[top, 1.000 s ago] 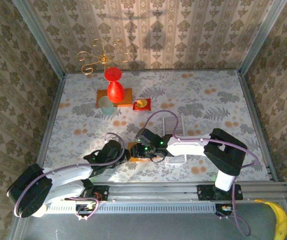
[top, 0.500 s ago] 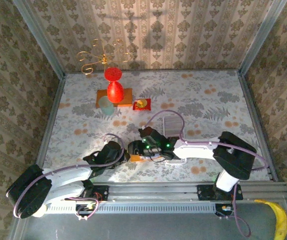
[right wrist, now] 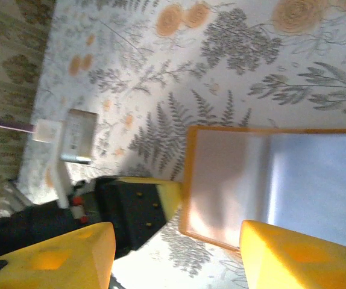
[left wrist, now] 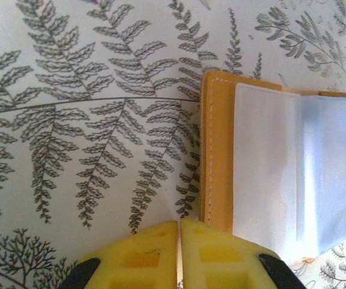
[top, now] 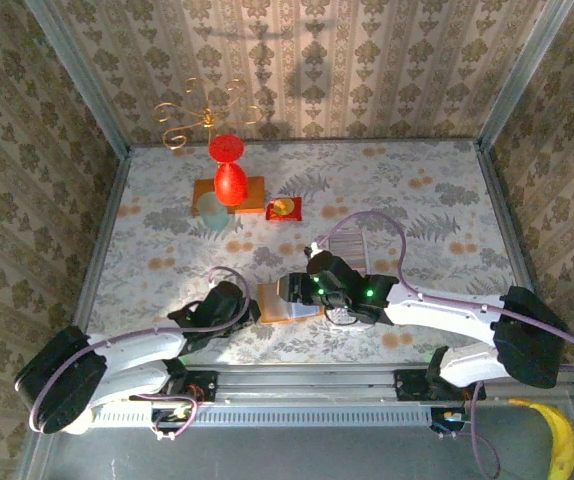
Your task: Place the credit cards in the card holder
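The fern-print table [top: 437,200] carries an open orange card holder [top: 282,305]. Well beyond the holder lie a small red packet [top: 298,206] and, further left, an orange mat [top: 255,195].

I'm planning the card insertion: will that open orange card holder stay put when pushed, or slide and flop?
Probably slides: the card holder lies flat and thin on a smooth-looking table. Its clear sleeves look floppy, likely buckling if nudged.
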Motion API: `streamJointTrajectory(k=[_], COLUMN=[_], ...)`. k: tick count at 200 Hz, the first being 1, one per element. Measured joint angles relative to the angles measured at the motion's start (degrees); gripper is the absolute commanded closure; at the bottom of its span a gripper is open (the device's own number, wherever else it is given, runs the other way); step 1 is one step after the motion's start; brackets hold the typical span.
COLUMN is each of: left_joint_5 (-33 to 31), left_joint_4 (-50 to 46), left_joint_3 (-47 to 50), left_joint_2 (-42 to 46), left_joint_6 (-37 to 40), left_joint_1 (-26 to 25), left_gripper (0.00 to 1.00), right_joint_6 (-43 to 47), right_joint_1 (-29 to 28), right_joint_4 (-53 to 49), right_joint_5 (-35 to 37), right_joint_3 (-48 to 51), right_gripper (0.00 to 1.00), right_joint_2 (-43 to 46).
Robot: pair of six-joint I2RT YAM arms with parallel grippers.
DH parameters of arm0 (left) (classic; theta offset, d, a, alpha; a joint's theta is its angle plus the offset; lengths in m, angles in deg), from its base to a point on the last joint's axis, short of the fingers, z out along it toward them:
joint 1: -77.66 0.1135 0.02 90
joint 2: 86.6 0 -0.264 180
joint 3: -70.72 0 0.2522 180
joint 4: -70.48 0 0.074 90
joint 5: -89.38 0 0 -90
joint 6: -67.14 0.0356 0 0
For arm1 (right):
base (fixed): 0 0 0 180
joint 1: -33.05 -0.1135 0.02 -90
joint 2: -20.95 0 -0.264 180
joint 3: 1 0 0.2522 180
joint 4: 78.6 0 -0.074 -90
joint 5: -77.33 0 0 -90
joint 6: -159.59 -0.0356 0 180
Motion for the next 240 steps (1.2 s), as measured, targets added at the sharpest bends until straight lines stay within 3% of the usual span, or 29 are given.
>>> streamJointTrajectory(k=[35,48,102,160,173,206,240], left_joint_5=[-1.38,-1.77,0.37,10.05,11.76,12.7,12.46], left_joint_4=[-6.36,-9.29,-15.72,-10.64,-8.55,-6.21,-3.52], left_joint_3=[-0.7,-1.16,-5.29,-14.45,-15.02,-14.73,-12.33], left_joint_2=[7.34,10.43,19.37,8.63,4.68,-2.25,-4.9], left_joint_6=[2.1,2.91,6.73,10.29,10.54,10.84,10.84], left_joint_1=[0.59,1.66,4.68,1.64,0.68,0.0,0.0], left_gripper=[0.78,0.78,0.83,0.89,0.97,0.97,0.97], right_joint_6=[9.64,15.1,43.71,80.02,86.53,97.0,101.88], right_joint_1=[-0.02,0.0,-0.02,-0.17,-0.04,4.17,6.6], right_joint_4=[-5.46,-7.69,-12.07,-24.13,-26.53,-26.88,-26.56], right_joint_5=[1.79,2.97,8.15,5.27,5.55,7.15,9.05], right_joint_3=[-0.63,-1.53,-0.7,5.03,6.19,10.93,11.02], right_gripper=[0.3,0.26,0.23,0.19,0.19,0.21,0.21], right_joint_2=[3.58,5.66,19.08,29.94,31.15,30.47,24.92])
